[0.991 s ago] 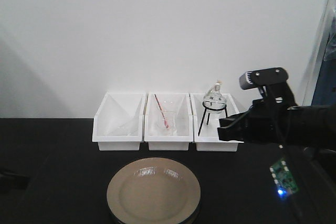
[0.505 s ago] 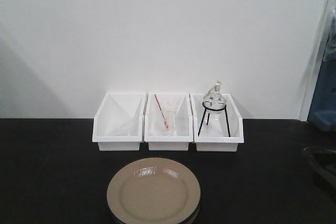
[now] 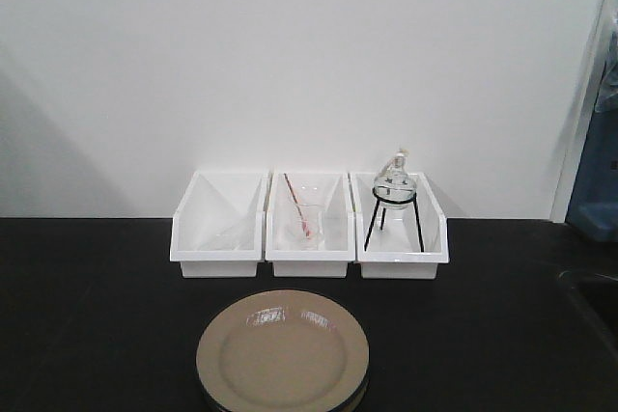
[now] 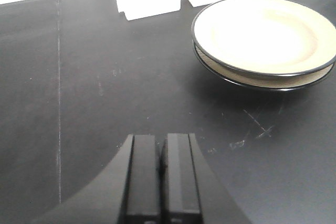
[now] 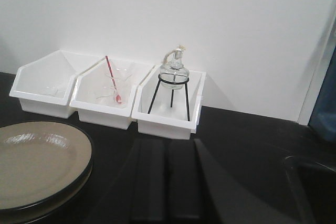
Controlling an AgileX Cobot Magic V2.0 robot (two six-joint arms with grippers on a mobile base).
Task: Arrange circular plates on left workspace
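Observation:
Two beige circular plates (image 3: 282,354) lie stacked at the front middle of the black countertop (image 3: 87,315). In the left wrist view the plates (image 4: 265,32) sit at the upper right, the lower one's rim showing under the top one. My left gripper (image 4: 161,140) is shut and empty, low over the bare counter (image 4: 79,77) to the left of the stack. My right gripper (image 5: 168,144) is also shut and empty, to the right of the plates (image 5: 37,161) and in front of the bins. Neither gripper shows in the front view.
Three white bins stand along the wall: a left bin (image 3: 218,224), a middle bin (image 3: 309,227) with glassware and a red rod, and a right bin (image 3: 400,229) holding a glass flask on a black tripod. A recessed sink (image 5: 315,182) lies at the far right.
The right arm, which was raised in front of the right bin a second ago, has moved out of the front view. The plates have not moved.

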